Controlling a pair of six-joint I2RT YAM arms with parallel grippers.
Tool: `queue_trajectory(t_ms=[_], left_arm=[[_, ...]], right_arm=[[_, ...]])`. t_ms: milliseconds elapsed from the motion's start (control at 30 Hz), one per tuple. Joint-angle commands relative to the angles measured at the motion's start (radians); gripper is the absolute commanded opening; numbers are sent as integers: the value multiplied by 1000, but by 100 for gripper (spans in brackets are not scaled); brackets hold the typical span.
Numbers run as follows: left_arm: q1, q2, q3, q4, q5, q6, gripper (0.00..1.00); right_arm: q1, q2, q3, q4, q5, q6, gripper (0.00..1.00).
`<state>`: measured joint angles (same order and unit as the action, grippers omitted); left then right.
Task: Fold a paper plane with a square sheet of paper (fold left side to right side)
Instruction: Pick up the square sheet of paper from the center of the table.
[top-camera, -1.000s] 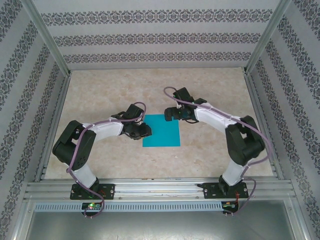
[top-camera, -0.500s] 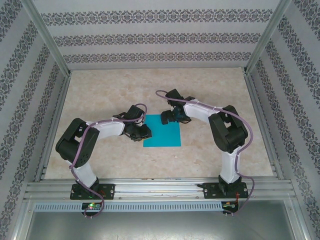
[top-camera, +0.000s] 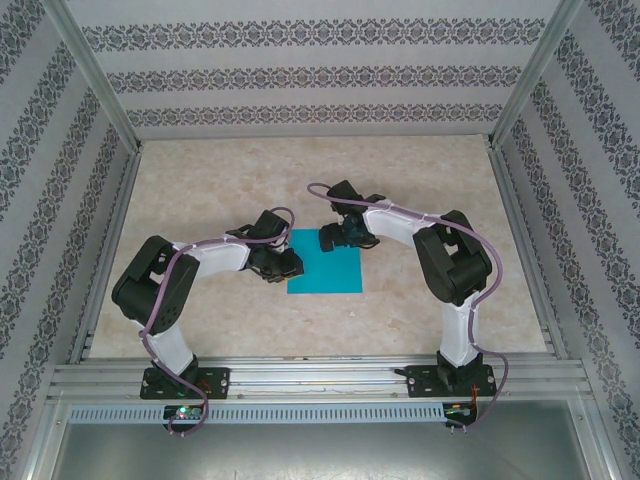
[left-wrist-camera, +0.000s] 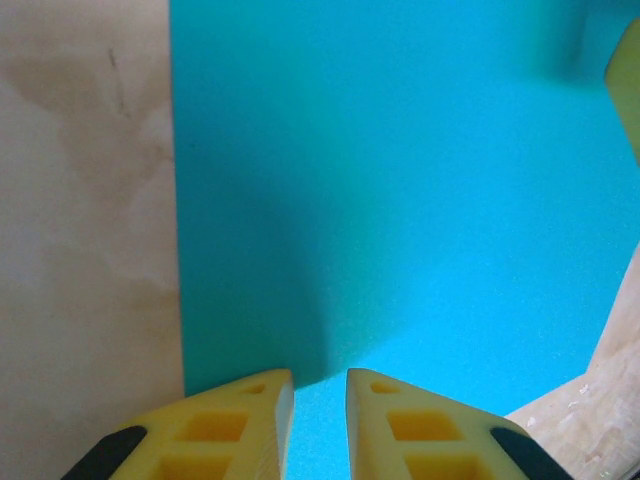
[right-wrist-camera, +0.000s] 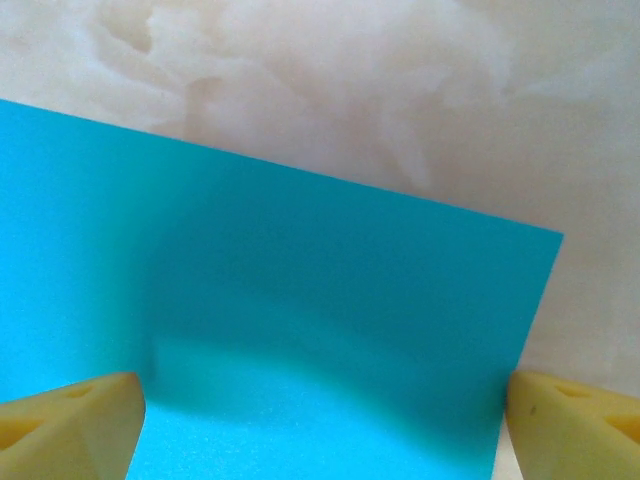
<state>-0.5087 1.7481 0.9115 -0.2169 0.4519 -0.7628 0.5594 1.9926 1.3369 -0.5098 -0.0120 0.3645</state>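
The square sheet of paper (top-camera: 328, 266) lies flat on the beige table, teal-blue and without creases. My left gripper (top-camera: 289, 263) sits low over its left edge. In the left wrist view the sheet (left-wrist-camera: 400, 200) runs under the left gripper (left-wrist-camera: 320, 400), whose yellow fingers (left-wrist-camera: 250, 420) stand a narrow gap apart with nothing between them. My right gripper (top-camera: 335, 236) is at the sheet's far edge, near its right corner. In the right wrist view the right gripper (right-wrist-camera: 320, 425) is wide open, and the sheet (right-wrist-camera: 300, 330) spans the space between its fingertips (right-wrist-camera: 75, 420).
The marbled tabletop (top-camera: 300, 170) has free room on the far side and to both sides of the sheet. Patterned walls and aluminium posts (top-camera: 95, 75) enclose it. A rail (top-camera: 320, 375) at the near edge carries both arm bases.
My right arm has drawn in its elbow and carried its gripper left and nearer, onto the sheet's far edge, jaws narrowing slightly. The left gripper's jaws have closed a little; the sheet has not moved.
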Motion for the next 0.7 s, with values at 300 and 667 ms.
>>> queue_trajectory(t_ms=[300,667], left_arm=[[1,38,-10,12,-2,-4,22],[2,25,-8,35,4,-13,27]], right_arm=[[98,-48,-10,-70,-66,56,80],[97,-57,-21,-53,-126,62,54]])
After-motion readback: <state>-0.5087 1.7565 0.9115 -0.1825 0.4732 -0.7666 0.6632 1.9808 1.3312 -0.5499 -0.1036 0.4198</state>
